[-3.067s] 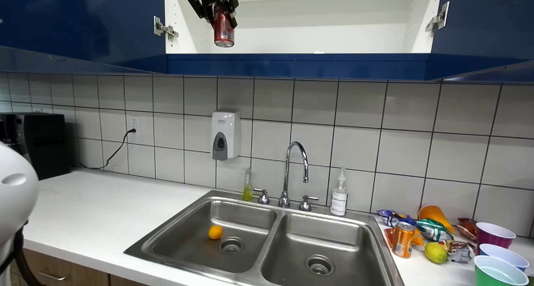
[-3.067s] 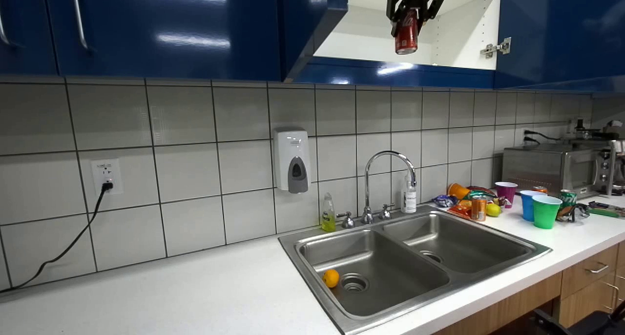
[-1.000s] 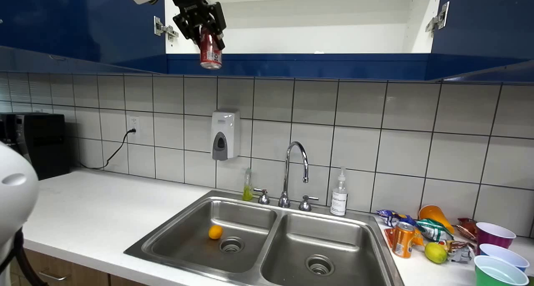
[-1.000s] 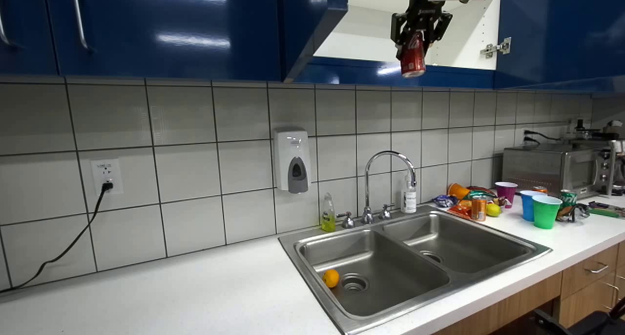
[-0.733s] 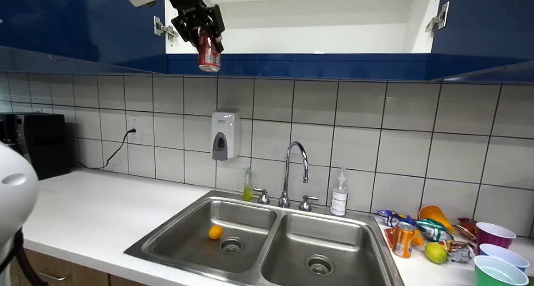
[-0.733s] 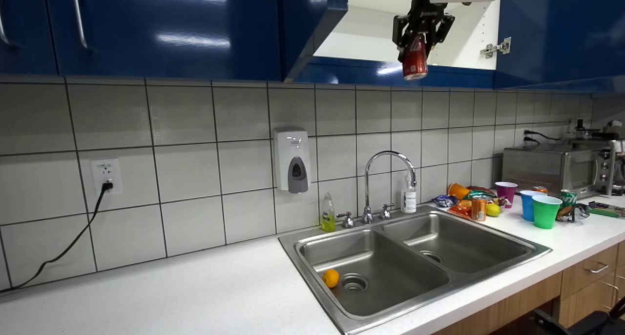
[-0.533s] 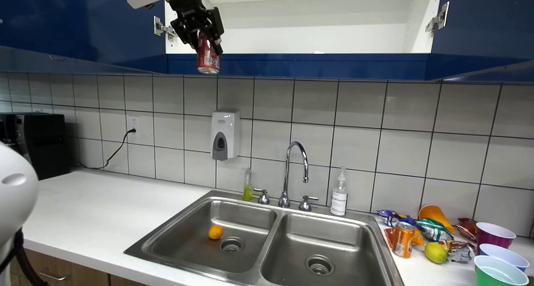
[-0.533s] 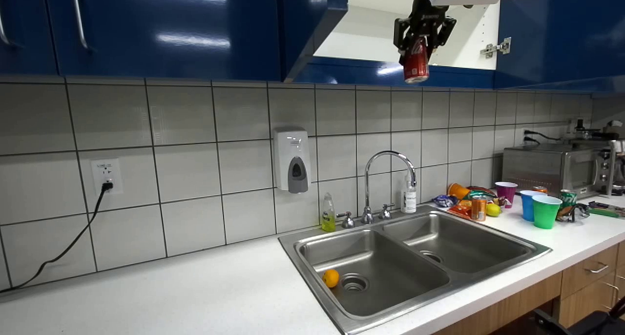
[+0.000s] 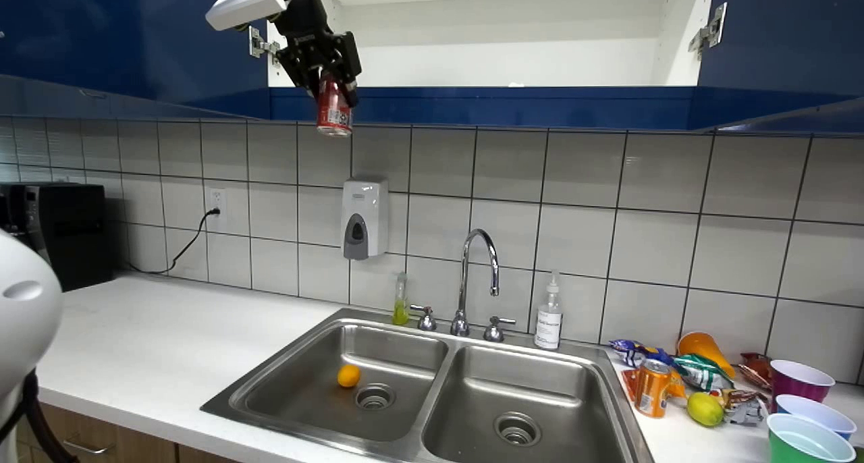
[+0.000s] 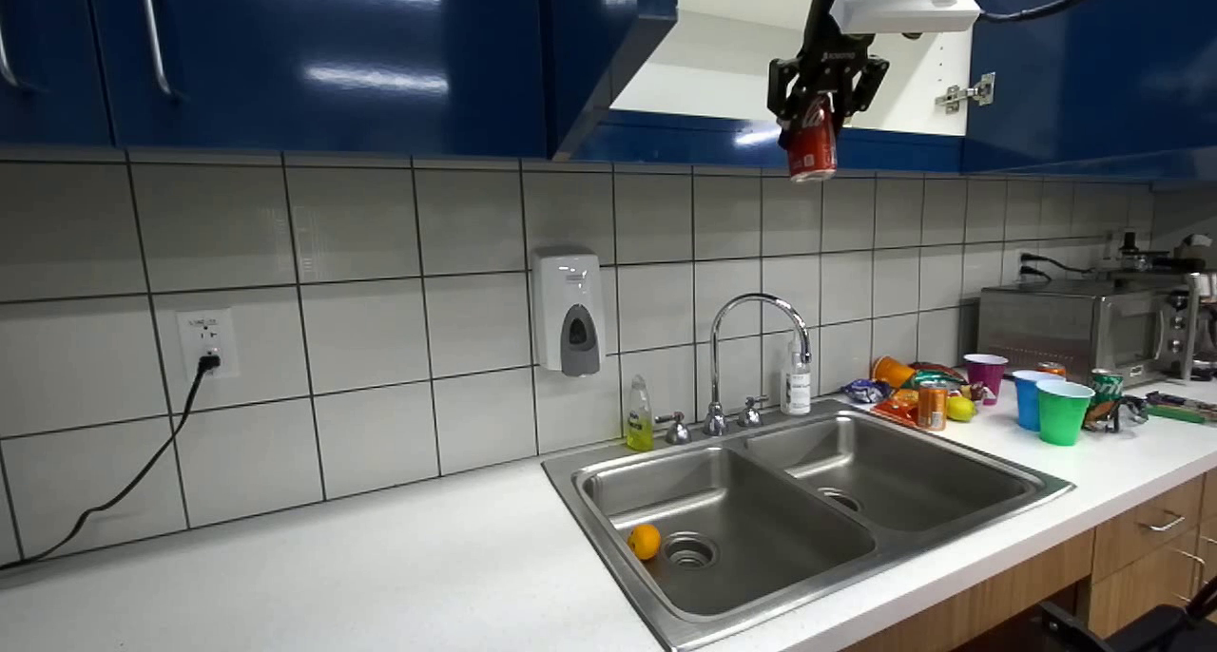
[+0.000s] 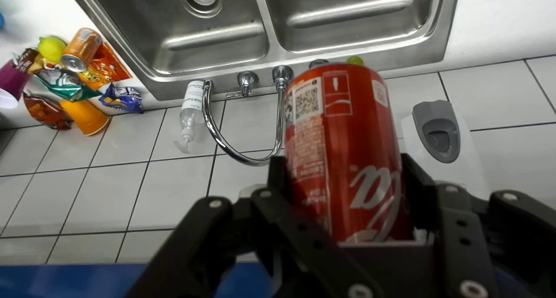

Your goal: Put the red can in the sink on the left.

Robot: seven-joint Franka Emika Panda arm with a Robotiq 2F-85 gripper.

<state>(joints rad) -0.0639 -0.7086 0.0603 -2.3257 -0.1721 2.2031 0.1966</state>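
Note:
My gripper is shut on the red can, whose lower half sticks out below the fingers. The can hangs bottom down, slightly tilted, high above the sink and in front of the open cabinet's lower edge. In an exterior view the can and gripper show too. In the wrist view the fingers press on both sides of the can. The left sink basin holds an orange beside its drain. In the wrist view this basin lies at the upper right.
A curved faucet rises behind the basins. A wall soap dispenser, a green soap bottle and a pump bottle stand near it. An orange can, snack bags and cups lie right of the sink. The cabinet's blue edge is behind the arm.
My gripper has moved down with the can from in front of the cabinet opening. The can's bottom is now below the cabinet's edge. In the last half second it moved almost straight down.

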